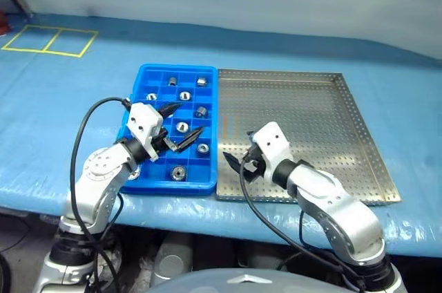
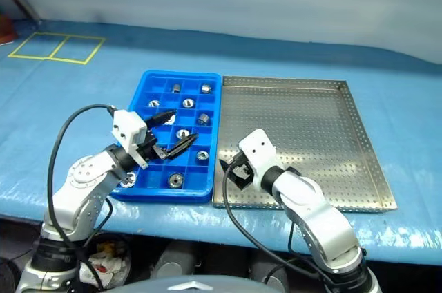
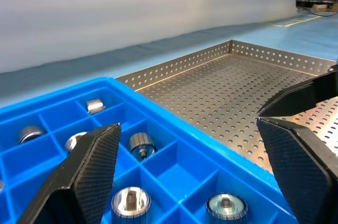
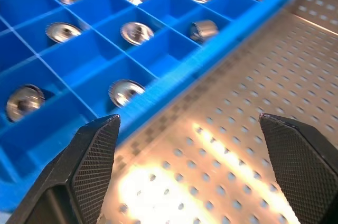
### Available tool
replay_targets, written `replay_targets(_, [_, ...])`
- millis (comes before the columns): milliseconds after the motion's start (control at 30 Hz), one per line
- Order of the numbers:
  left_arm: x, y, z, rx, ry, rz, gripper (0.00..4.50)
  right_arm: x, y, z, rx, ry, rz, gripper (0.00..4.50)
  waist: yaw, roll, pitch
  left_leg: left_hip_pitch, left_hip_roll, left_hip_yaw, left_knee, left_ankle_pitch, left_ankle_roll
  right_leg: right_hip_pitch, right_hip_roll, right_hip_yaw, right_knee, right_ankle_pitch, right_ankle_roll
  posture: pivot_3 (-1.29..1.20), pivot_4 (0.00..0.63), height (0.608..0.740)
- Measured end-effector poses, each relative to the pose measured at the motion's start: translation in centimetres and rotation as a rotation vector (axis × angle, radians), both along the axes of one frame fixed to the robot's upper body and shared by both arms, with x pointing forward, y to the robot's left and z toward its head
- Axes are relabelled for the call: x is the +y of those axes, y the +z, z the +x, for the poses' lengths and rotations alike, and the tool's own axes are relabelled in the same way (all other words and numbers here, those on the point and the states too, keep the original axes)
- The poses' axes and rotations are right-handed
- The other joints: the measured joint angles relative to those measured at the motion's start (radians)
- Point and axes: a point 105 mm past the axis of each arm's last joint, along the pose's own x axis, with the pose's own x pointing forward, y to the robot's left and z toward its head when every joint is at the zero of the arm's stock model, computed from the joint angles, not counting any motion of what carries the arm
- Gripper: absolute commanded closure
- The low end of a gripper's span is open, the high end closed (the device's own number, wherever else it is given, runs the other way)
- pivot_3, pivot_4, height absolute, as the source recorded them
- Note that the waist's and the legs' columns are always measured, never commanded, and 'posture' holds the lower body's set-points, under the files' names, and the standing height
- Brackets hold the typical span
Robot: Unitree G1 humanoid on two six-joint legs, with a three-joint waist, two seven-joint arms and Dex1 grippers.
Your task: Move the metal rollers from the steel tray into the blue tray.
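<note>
The blue tray (image 1: 145, 181) lies left of the steel tray (image 1: 311, 110), their long sides touching. Several metal rollers sit one to a compartment in the blue tray, among them one (image 1: 178, 173) near the front and one (image 1: 182, 126) in the middle. All the rollers I see are in the blue tray. My left gripper (image 1: 181, 124) hovers open over the blue tray's middle, nothing between its fingers (image 3: 90, 166). My right gripper (image 1: 237, 162) is open and holds nothing. It hangs low over the steel tray's front left corner, just beside the blue tray's wall (image 4: 158, 89).
Both trays rest on a table under a blue cover (image 1: 62, 120), its front edge close below them. Yellow tape squares (image 1: 48, 39) mark the far left. A black cable (image 1: 86, 124) loops from my left wrist.
</note>
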Motion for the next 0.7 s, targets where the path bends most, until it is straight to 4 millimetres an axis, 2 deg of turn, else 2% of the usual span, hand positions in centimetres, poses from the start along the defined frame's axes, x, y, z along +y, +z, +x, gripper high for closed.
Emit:
replay_targets(167, [-1.0, 0.0, 2.2, -0.018, 0.022, -0.008, 0.00, -2.9, 0.2, -0.1, -0.026, -0.129, -0.024, 0.05, -0.046, 0.000, 0.000, 0.001, 0.000, 0.000, 0.001, 0.000, 0.000, 0.000, 0.001, 0.002, 0.002, 0.000, 0.000, 0.03, 0.150, 0.740])
replay_targets(300, [-1.5, -1.1, 2.9, 0.009, 0.050, 0.005, 0.00, -4.5, -0.3, -0.5, -0.019, -0.210, -0.035, 0.05, -0.077, 0.000, 0.000, 0.002, 0.000, 0.001, 0.001, 0.000, 0.000, 0.000, 0.002, 0.006, 0.002, 0.001, 0.002, 0.02, 0.150, 0.740])
replay_targets(533, [-1.2, -2.6, 2.4, 0.054, 0.059, 0.017, 0.00, -5.0, -0.6, -0.6, -0.021, -0.279, -0.025, 0.05, -0.086, 0.000, 0.000, 0.004, 0.000, 0.001, 0.002, 0.001, 0.002, 0.000, 0.002, 0.010, 0.003, 0.003, 0.004, 0.05, 0.150, 0.740])
replay_targets(700, [0.2, -3.1, 2.3, 0.066, 0.133, 0.010, 0.00, -4.6, -0.8, -0.5, -0.019, -0.279, -0.023, 0.05, -0.080, 0.000, 0.000, 0.003, 0.000, 0.002, 0.002, 0.002, 0.003, 0.000, 0.001, 0.011, 0.003, 0.003, 0.005, 0.08, 0.150, 0.740])
